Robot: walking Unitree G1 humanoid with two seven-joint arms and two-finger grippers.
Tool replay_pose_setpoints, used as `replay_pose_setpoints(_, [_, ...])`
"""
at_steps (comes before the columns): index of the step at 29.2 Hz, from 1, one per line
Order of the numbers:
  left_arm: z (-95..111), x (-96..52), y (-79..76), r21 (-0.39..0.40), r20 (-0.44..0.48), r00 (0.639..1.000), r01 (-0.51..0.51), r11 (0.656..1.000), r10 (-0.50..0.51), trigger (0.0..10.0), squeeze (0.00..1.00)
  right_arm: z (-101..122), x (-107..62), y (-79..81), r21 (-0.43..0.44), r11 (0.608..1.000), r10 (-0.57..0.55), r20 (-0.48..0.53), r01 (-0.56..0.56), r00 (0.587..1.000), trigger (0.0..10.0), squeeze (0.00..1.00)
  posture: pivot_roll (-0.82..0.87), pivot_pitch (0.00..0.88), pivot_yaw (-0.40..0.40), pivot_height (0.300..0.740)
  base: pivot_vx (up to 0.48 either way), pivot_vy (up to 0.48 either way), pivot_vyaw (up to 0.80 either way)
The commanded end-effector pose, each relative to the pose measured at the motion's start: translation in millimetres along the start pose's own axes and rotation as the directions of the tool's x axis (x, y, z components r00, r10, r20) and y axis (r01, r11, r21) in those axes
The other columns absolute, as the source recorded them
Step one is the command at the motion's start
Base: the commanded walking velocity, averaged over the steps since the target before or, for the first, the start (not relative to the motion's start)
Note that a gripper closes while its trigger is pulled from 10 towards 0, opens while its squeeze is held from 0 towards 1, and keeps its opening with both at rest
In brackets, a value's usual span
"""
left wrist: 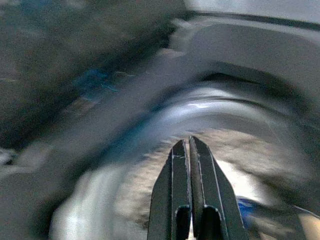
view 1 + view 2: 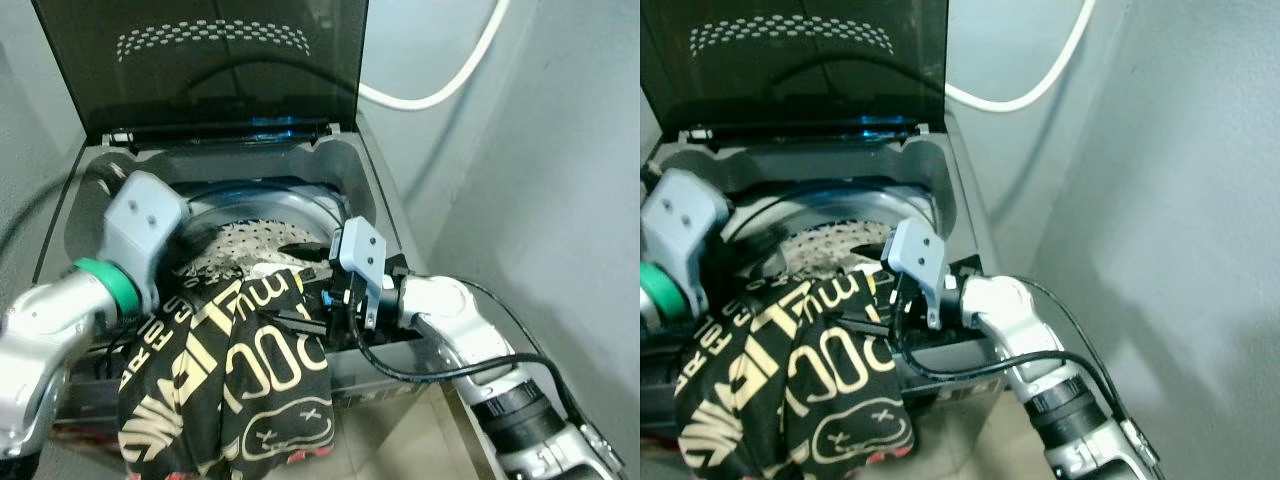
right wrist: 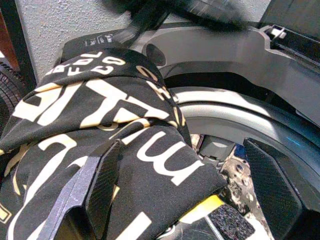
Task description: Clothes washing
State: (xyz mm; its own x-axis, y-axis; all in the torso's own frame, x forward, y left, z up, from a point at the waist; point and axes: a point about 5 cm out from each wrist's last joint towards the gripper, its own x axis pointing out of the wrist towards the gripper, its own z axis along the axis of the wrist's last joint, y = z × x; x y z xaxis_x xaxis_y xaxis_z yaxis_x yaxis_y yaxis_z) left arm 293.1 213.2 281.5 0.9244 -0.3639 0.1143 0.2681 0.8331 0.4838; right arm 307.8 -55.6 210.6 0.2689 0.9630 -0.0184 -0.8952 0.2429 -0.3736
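Right, top-loading washing machine [image 2: 370, 215] front and centre, grey plastic body, its dark tinted lid [image 2: 215, 65] standing upright with a dotted pattern near the top edge. Inside, the shiny metal drum [image 2: 250, 205] curves round, and a pale speckled piece of laundry [image 2: 235, 250] sits down in it. Draped over the machine's front rim is the black garment [image 2: 225, 375], soft and crumpled, covered in chunky cream lettering and a little cartoon face, hanging down the front panel. The right gripper [image 3: 185, 195] is right at that cloth: its 2 black textured fingers [image 3: 102, 182] are spread wide, 1 lying against the printed fabric, the other off over the drum side, nothing clamped between them. The left gripper [image 1: 190, 190] is over the drum, picture blurred, its 2 slim black fingers pressed together with only a hairline gap, holding nothing I can see. Behind, a smooth white hose [image 2: 450, 80] loops across the plain grey wall [image 2: 560, 180]. Silver jointed arms on both sides, a black cable [image 2: 420, 372] trailing along the right arm.
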Motion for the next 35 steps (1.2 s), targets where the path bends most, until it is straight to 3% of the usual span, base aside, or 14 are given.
replay_pose_setpoints(1, [8.2,3.8,34.9,0.097,0.042,0.988,-0.152,0.984,0.148,10.0,0.0,-11.3,-1.1,2.7,0.037,0.999,-0.003,-0.043,0.004,0.999,10.0,0.0,0.17,0.065,0.056,0.74,0.0,0.0,0.0])
replay_pose_setpoints(3, [8.2,3.8,34.9,0.097,0.042,0.988,-0.152,0.984,0.148,10.0,0.0,-11.3,-1.1,2.7,0.037,0.999,-0.003,-0.043,0.004,0.999,10.0,0.0,0.17,0.065,0.056,0.74,0.0,0.0,0.0])
replay_pose_setpoints(4, [14.1,6.8,49.1,0.126,0.063,0.978,-0.205,0.971,0.198,10.0,0.0,-11.4,-1.1,2.8,0.036,0.999,-0.004,-0.043,0.005,0.999,10.0,0.0,0.17,0.063,0.059,0.74,0.0,0.0,0.0])
replay_pose_setpoints(6, [20.6,9.1,52.8,0.134,0.078,0.98,-0.192,0.972,0.183,10.0,0.0,-11.4,-1.3,3.0,0.036,0.999,-0.005,-0.043,0.007,0.999,10.0,0.0,0.17,0.061,0.063,0.74,0.0,0.0,0.0])
replay_pose_setpoints(7, [20.6,9.1,52.8,0.134,0.078,0.98,-0.192,0.972,0.183,10.0,0.0,-11.4,-1.3,3.0,0.036,0.999,-0.005,-0.043,0.007,0.999,10.0,0.0,0.17,0.061,0.063,0.74,0.0,0.0,0.0])
replay_pose_setpoints(9, [29.1,8.5,35.5,0.109,0.096,0.994,-0.06,0.992,0.05,10.0,0.0,-11.3,-1.7,3.3,0.035,0.999,-0.01,-0.042,0.011,0.999,10.0,0.0,0.16,0.061,0.069,0.74,0.0,0.0,0.0])
replay_pose_setpoints(10, [29.1,8.5,35.5,0.109,0.096,0.994,-0.06,0.992,0.05,10.0,0.0,-11.3,-1.7,3.3,0.035,0.999,-0.01,-0.042,0.011,0.999,10.0,0.0,0.16,0.061,0.069,0.74,0.0,0.0,0.0])
replay_pose_setpoints(11, [31.5,4.2,21.9,0.091,0.1,0.994,0.03,0.995,-0.04,10.0,0.23,-11.2,-1.9,3.6,0.034,0.999,-0.012,-0.041,0.013,0.999,10.0,0.0,0.17,0.061,0.07,0.74,0.0,0.0,0.0])
replay_pose_setpoints(13, [33.8,-13.6,-2.7,0.036,0.099,0.972,0.211,0.977,-0.214,10.0,0.93,-11.5,-2.4,4.4,0.036,0.999,-0.012,-0.04,0.013,0.999,10.0,0.0,0.18,0.064,0.068,0.74,0.0,0.0,0.0])
replay_pose_setpoints(18, [32.1,-30.5,-21.1,-0.025,0.098,0.944,0.319,0.947,-0.315,10.0,1.0,-12.4,-1.0,5.3,0.039,0.999,-0.002,-0.039,0.004,0.999,10.0,0.0,0.19,0.067,0.064,0.74,0.0,0.0,0.0])
replay_pose_setpoints(23, [27.2,-36.6,-29.2,-0.062,0.087,0.944,0.324,0.944,-0.318,10.0,1.0,-12.6,1.5,5.8,0.039,0.999,0.009,-0.035,-0.008,0.999,10.0,0.0,0.2,0.065,0.059,0.74,0.0,0.0,0.0])
replay_pose_setpoints(28, [18.6,-49.3,-47.0,-0.127,0.041,0.954,0.299,0.946,-0.296,10.0,1.0,-13.1,7.3,5.0,0.034,0.999,0.019,-0.034,-0.018,0.999,10.0,0.0,0.23,0.072,0.039,0.74,0.0,0.0,0.0])
replay_pose_setpoints(35, [16.8,-56.7,-53.0,-0.143,0.012,0.956,0.291,0.946,-0.292,10.0,1.0,-12.9,11.0,5.3,0.038,0.999,0.024,-0.027,-0.023,0.999,10.0,0.0,0.24,0.088,0.029,0.74,0.0,0.0,0.0])
